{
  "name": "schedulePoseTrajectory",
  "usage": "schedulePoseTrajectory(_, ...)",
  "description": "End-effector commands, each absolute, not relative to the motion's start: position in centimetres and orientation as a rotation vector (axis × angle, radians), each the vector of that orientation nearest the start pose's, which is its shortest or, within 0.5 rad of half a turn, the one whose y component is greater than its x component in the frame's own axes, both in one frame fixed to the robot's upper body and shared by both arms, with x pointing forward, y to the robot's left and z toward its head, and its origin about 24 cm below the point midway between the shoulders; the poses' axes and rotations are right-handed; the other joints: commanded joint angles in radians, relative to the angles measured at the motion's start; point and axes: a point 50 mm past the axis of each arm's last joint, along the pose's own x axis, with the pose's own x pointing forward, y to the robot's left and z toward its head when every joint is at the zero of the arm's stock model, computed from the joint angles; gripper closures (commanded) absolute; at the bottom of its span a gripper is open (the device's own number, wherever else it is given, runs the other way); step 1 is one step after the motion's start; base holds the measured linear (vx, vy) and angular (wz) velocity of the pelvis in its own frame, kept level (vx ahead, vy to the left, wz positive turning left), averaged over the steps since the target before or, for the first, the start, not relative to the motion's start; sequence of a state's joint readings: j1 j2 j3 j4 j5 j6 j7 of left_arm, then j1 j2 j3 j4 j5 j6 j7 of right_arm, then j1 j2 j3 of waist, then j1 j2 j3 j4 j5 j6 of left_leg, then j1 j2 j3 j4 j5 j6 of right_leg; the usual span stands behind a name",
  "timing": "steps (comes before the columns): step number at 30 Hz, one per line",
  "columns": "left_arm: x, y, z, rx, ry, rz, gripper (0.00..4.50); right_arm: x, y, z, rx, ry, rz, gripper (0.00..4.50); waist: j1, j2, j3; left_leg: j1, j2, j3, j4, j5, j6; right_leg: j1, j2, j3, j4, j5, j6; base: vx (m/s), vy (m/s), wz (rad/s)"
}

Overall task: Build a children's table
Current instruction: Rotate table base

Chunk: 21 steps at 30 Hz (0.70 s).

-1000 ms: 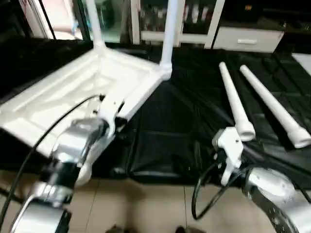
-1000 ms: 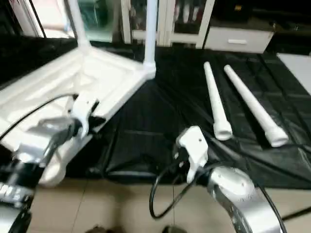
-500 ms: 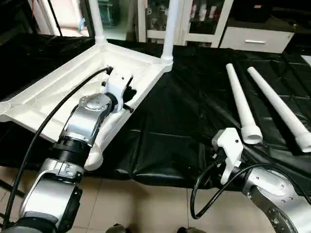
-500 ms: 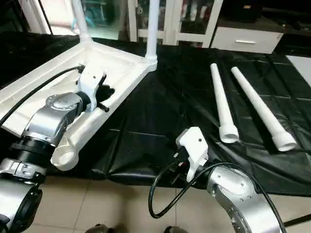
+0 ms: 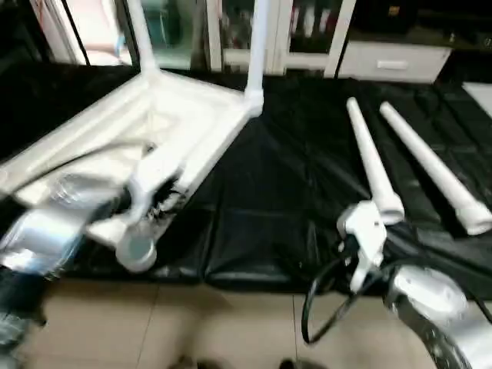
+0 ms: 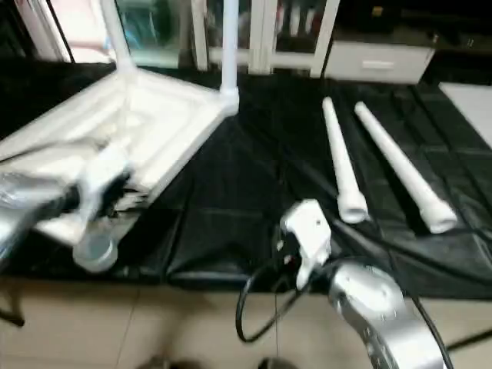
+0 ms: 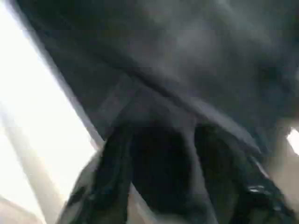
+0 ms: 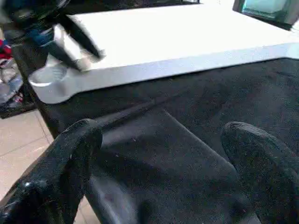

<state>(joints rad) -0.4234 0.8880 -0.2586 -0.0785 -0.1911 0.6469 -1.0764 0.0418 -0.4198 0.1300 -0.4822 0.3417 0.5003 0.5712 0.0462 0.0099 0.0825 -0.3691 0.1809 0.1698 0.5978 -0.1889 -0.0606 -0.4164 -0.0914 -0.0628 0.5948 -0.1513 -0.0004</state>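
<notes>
The children's table top [image 5: 192, 115] lies upside down on the left of the black sheet, its near corner socket [image 5: 137, 250] over the table's front edge. Two white legs [image 5: 256, 46] stand upright in its far corners. Two loose legs [image 5: 373, 161] lie side by side on the right. My left gripper [image 5: 159, 201] is blurred beside the top's near rim, just above that socket; in the left wrist view its fingers [image 7: 112, 186] stand apart with only dark sheet between them. My right gripper [image 8: 163, 177] hovers open over the sheet's front edge, with nothing in it.
The black-sheeted work table [image 5: 292, 192] ends near me, with beige floor tiles [image 5: 231, 323] below. White cabinets with glass doors [image 5: 307, 31] and a white drawer [image 5: 392, 61] stand behind. A black cable loops from my right wrist [image 5: 361, 234].
My left arm has swung back from the middle of the top's rim toward the near corner socket, and its fingers have spread apart. The right arm has stayed put.
</notes>
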Motion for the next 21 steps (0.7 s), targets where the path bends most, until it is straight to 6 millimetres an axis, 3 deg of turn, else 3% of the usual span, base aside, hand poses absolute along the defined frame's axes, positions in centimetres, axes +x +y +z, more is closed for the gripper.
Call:
schedulePoseTrajectory(1,27.0,21.7,12.9,0.596,0.664,-1.074,1.86,21.6,-13.7,9.2,-0.074,0.169,0.839,0.0,-0.003,0.015,-0.051,0.021,0.038,-0.016,-0.097,-0.404,-0.033,0.028,-0.038,0.044,-0.078,-0.406,-0.147,0.0,0.0,0.0)
schedulePoseTrajectory(4,26.4,22.5,13.5,0.614,0.702,-1.067,1.86,21.7,-13.7,9.2,-0.075,0.169,0.842,0.0,0.0,0.018,-0.047,0.023,0.038,-0.018,-0.1,-0.43,-0.045,0.026,-0.04,0.045,-0.08,-0.434,-0.139,0.0,0.0,0.0)
schedulePoseTrajectory(6,25.9,23.2,13.8,0.648,0.739,-1.048,1.86,21.7,-13.6,9.2,-0.075,0.169,0.844,0.0,0.001,0.015,-0.047,0.02,0.037,-0.021,-0.101,-0.438,-0.049,0.03,-0.044,0.046,-0.079,-0.451,-0.131,0.0,0.0,0.0)
schedulePoseTrajectory(8,25.7,23.6,13.9,0.673,0.769,-1.037,1.86,21.7,-13.6,9.2,-0.075,0.168,0.845,0.0,-0.003,0.014,-0.044,0.021,0.035,-0.022,-0.101,-0.456,-0.048,0.025,-0.044,0.046,-0.085,-0.498,-0.113,0.0,0.0,0.0)
schedulePoseTrajectory(13,25.4,24.5,13.2,0.724,0.837,-1.017,1.86,21.7,-13.6,9.2,-0.074,0.168,0.849,0.0,-0.008,0.012,-0.044,0.021,0.034,-0.024,-0.1,-0.452,-0.043,0.022,-0.045,0.046,-0.092,-0.55,-0.087,0.0,0.0,0.0)
schedulePoseTrajectory(21,25.3,24.6,11.8,0.749,0.891,-0.994,1.86,21.7,-13.9,9.3,-0.082,0.169,0.842,0.0,-0.013,0.013,-0.046,0.02,0.034,-0.024,-0.1,-0.455,-0.041,0.022,-0.044,0.047,-0.09,-0.527,-0.097,0.0,0.0,0.0)
